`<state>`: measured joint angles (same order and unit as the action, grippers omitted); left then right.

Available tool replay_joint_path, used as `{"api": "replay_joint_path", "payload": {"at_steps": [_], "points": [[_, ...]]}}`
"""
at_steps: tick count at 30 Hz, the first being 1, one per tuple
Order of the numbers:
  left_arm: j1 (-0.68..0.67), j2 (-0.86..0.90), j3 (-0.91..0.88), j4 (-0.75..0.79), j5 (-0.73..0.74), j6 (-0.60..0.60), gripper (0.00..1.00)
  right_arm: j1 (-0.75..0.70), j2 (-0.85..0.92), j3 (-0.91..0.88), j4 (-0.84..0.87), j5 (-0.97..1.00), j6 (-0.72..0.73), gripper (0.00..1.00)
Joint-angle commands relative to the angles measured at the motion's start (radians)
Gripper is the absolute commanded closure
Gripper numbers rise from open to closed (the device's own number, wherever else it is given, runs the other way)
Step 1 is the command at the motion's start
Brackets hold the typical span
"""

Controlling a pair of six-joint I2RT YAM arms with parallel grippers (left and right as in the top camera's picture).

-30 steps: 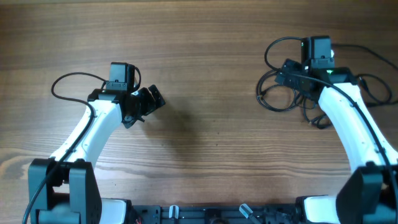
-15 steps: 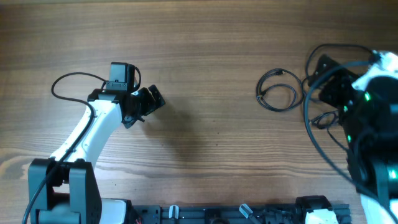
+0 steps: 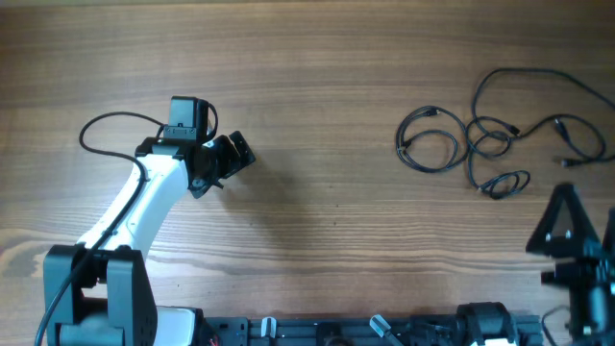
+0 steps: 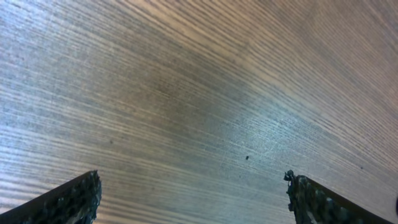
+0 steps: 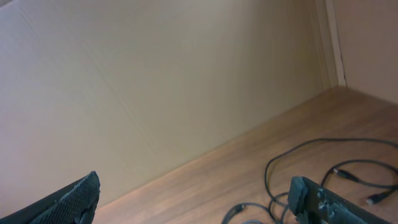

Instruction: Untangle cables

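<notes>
The cables lie loose on the wooden table at the right. One is a small coil. Beside it, thin black cords spread in open loops with small plug ends toward the right edge. My right gripper is drawn back near the front right, apart from the cables, open and empty. In the right wrist view its fingers are wide apart and the cables lie beyond them. My left gripper is open and empty over bare wood at the left, as the left wrist view also shows.
A beige wall rises behind the table's far edge in the right wrist view. The left arm's own thick black cable loops at the far left. The arm bases stand along the front edge.
My right arm has pulled back from over the cables to the front right corner, leaving them lying spread on the table. The left arm has not moved.
</notes>
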<state>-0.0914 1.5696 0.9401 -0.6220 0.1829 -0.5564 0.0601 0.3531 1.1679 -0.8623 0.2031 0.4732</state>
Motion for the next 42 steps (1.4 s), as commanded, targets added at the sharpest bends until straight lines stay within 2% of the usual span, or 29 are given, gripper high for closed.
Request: {"api": "replay_joint_path", "payload": {"at_steps": [1,6,9,11,13,14,15,17,18,22,25,32,38,42], "points": [[0.002,-0.01,0.008,0.001,-0.006,-0.006,0.0,0.005,-0.082,0.002,-0.081,0.013,0.001,0.0],[0.002,-0.01,0.008,0.001,-0.006,-0.006,0.0,0.036,-0.204,-0.035,-0.146,0.014,0.001,0.0],[0.002,-0.01,0.008,0.001,-0.006,-0.006,0.0,0.043,-0.335,-0.154,-0.116,0.013,0.001,0.0],[0.002,-0.01,0.008,0.001,-0.006,-0.006,0.0,0.043,-0.343,-0.213,-0.056,0.014,-0.005,0.0],[0.002,-0.01,0.008,0.001,-0.006,-0.006,0.0,0.045,-0.349,-0.285,0.073,-0.009,-0.058,0.0],[0.002,-0.01,0.008,0.001,-0.006,-0.006,0.0,0.045,-0.349,-0.326,0.173,-0.06,-0.145,0.0],[0.002,-0.01,0.008,0.001,-0.006,-0.006,0.0,0.045,-0.349,-0.383,0.325,-0.163,-0.293,0.0],[0.002,-0.01,0.008,0.001,-0.006,-0.005,0.0,0.045,-0.349,-0.504,0.643,-0.312,-0.468,0.0],[0.002,-0.01,0.008,0.001,-0.006,-0.006,0.0,0.045,-0.349,-0.557,0.778,-0.346,-0.505,0.0],[0.002,-0.01,0.008,0.001,-0.006,-0.006,0.0,0.045,-0.349,-0.76,1.217,-0.362,-0.511,0.0],[0.002,-0.01,0.008,0.001,-0.006,-0.006,0.0,0.045,-0.349,-0.885,1.362,-0.362,-0.511,0.0],[0.002,-0.01,0.008,0.001,-0.006,-0.005,0.0,0.045,-0.349,-1.162,1.426,-0.362,-0.511,0.0],[0.002,-0.01,0.008,0.001,-0.006,-0.006,0.0,0.045,-0.35,-1.163,1.182,-0.361,-0.499,0.0],[0.002,-0.01,0.008,0.001,-0.006,-0.005,0.0,0.044,-0.35,-1.163,0.923,-0.349,-0.504,0.0]]}}
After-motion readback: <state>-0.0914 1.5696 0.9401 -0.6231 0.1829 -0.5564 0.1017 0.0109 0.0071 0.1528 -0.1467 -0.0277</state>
